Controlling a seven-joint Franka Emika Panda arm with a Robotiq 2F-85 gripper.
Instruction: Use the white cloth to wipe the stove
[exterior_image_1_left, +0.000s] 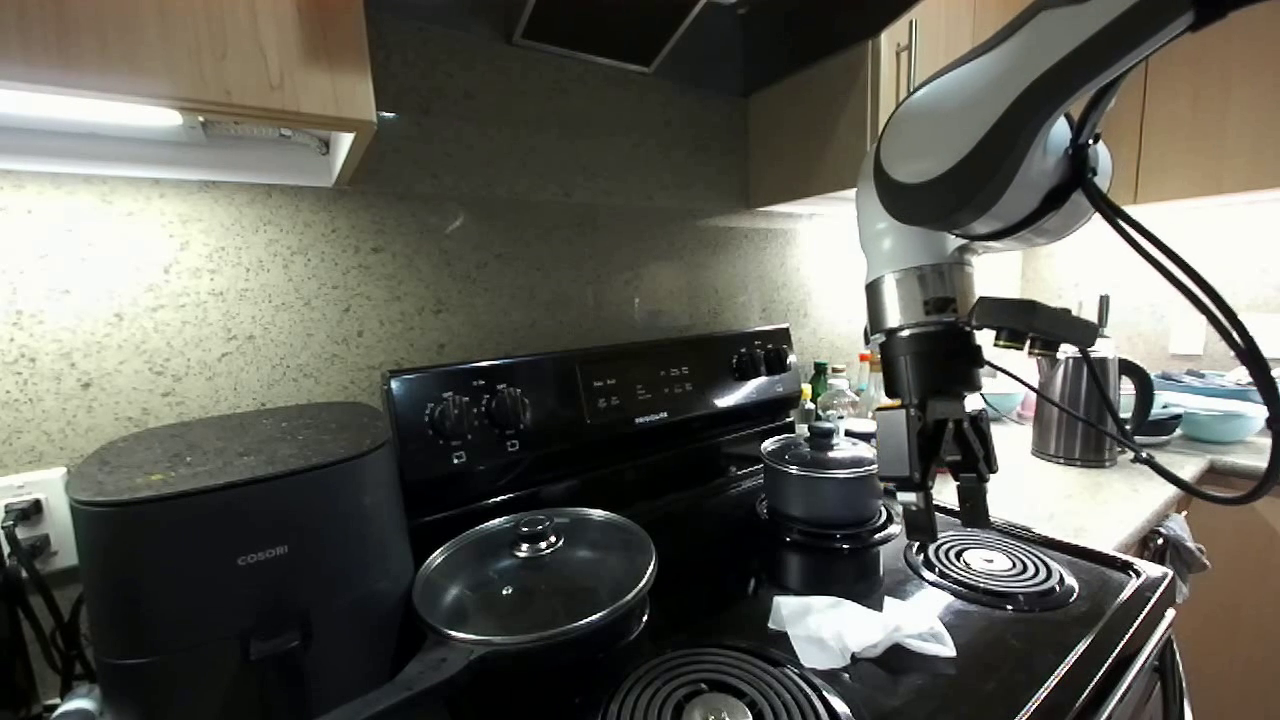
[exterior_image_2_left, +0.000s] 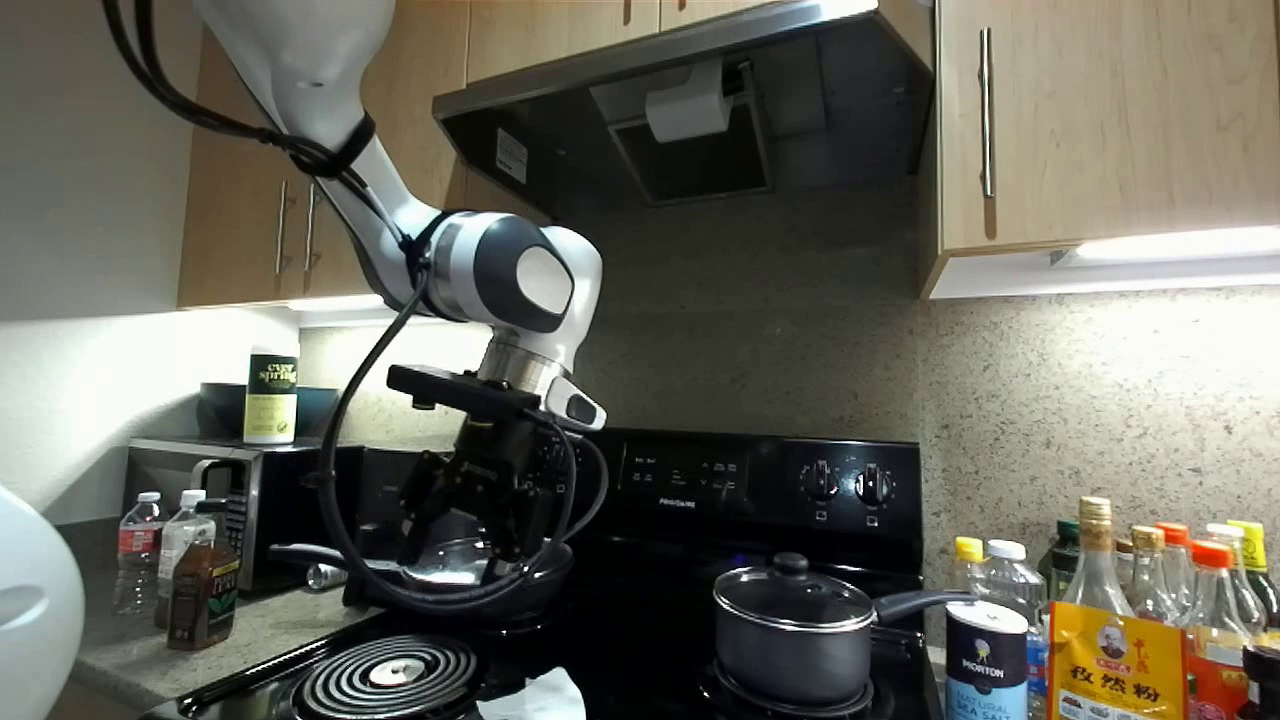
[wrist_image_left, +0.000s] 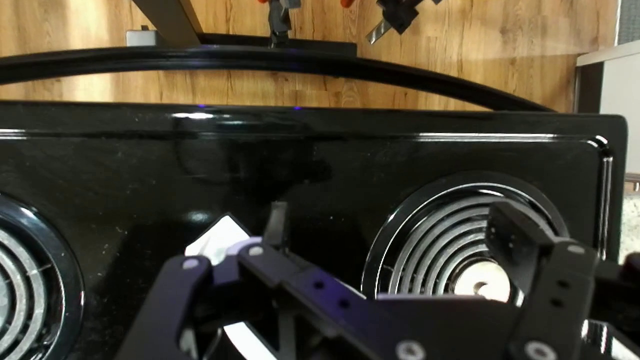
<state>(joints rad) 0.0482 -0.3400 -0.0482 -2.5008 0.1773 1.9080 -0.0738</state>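
A white cloth (exterior_image_1_left: 835, 628) is lying rumpled on the black Frigidaire coil stove (exterior_image_1_left: 1000, 655), and in an exterior view it is resting between the near coil burner (exterior_image_1_left: 718, 675) and the right coil burner (exterior_image_1_left: 990, 562). The Robotiq gripper (exterior_image_1_left: 946, 514) is hanging above the stove with its tips pointing down, a gap showing between it and the cloth. In the wrist view the fingers (wrist_image_left: 515, 240) are standing wide apart, the left one hiding part of the cloth. A lidded grey saucepan (exterior_image_1_left: 820, 498) is sitting on the far coil burner (exterior_image_1_left: 882, 528), while a lidded long-handled frying pan (exterior_image_1_left: 550, 650) is standing at the left, near a dark Cosori air fryer (exterior_image_1_left: 230, 580). In an exterior view a Morton sea salt canister (exterior_image_2_left: 985, 665) and a yellow packet (exterior_image_2_left: 1115, 665) are standing at the near right, with bottles (exterior_image_2_left: 1092, 565) rising just behind
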